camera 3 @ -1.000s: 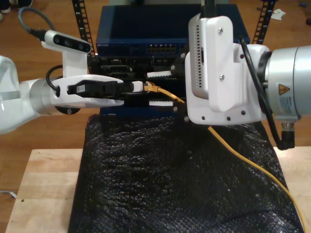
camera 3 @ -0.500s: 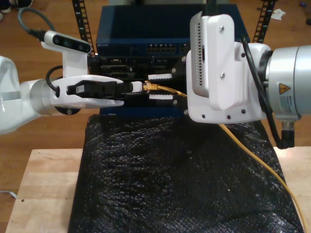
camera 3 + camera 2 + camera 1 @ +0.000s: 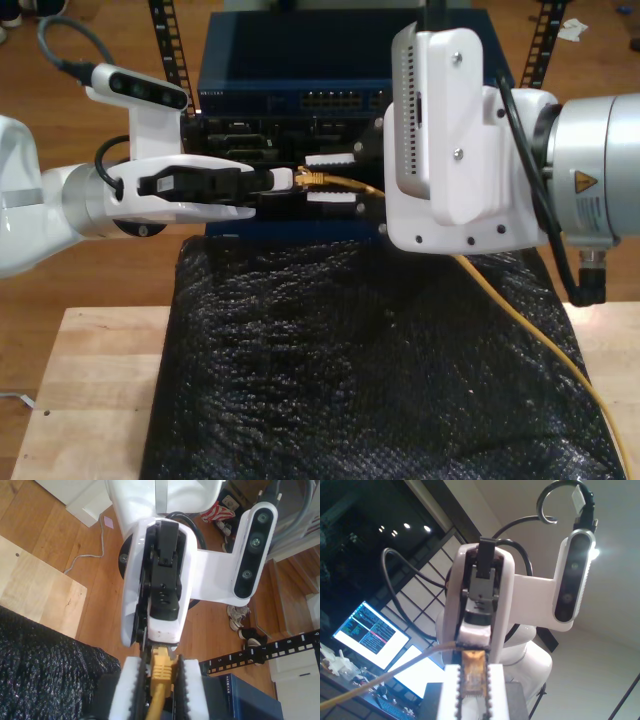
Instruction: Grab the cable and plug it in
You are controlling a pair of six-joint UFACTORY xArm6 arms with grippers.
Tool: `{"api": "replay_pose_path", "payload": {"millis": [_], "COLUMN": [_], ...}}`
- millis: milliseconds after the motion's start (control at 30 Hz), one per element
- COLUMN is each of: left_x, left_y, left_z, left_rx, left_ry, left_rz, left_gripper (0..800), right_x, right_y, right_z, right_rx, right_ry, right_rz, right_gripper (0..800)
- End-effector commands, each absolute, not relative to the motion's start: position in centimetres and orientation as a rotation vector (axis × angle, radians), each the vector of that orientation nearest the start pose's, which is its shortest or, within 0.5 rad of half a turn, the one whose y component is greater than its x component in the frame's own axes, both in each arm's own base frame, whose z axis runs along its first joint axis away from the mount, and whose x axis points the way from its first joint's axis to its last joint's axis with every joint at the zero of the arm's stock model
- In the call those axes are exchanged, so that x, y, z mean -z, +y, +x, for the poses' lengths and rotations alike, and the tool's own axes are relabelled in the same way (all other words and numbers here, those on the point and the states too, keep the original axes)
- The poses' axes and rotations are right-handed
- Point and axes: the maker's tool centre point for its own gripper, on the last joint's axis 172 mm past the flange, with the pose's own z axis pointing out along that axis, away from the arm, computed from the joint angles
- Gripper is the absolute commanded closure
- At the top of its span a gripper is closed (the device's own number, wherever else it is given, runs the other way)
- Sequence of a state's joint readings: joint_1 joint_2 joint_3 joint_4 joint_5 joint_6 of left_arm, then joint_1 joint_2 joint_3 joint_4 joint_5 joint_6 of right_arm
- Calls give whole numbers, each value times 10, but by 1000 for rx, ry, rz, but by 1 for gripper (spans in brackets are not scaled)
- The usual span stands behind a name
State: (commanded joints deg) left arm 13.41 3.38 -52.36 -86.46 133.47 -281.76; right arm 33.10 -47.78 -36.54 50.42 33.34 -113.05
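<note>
Change: my second tool's fingers now sit closer together than a second ago, and the cable's sag near the plug has pulled straight.
First tool: clamped on the plug.
Second tool: fingers flank the yellow boot; whether they grip it I cannot tell.
Cable: plug held beyond the worktop's far edge, before the switch.
Meaning: probably a handover, with insertion still to come.

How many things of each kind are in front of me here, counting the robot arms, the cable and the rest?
robot arms: 2
yellow cable: 1
black mat: 1
wooden table: 1
blue box: 1
Total: 6
</note>
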Motion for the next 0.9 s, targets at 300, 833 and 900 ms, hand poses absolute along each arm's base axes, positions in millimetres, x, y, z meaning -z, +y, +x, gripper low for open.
{"api": "replay_pose_path", "payload": {"millis": [300,833,900], "left_x": [-452,-460,-462], "left_y": [-175,-174,-173], "left_z": [322,332,332], "left_rx": [-302,-389,-403], "left_ry": [-625,-629,-634], "left_rz": [936,901,897], "left_gripper": [605,18,16], "right_x": [-462,-460,-460], "right_y": [293,298,298], "right_z": [326,341,343], "right_rx": [-1735,-1731,-1728], "right_ry": [2289,2263,2263], "right_rz": [1467,1605,1606], "right_gripper": [798,800,800]}}
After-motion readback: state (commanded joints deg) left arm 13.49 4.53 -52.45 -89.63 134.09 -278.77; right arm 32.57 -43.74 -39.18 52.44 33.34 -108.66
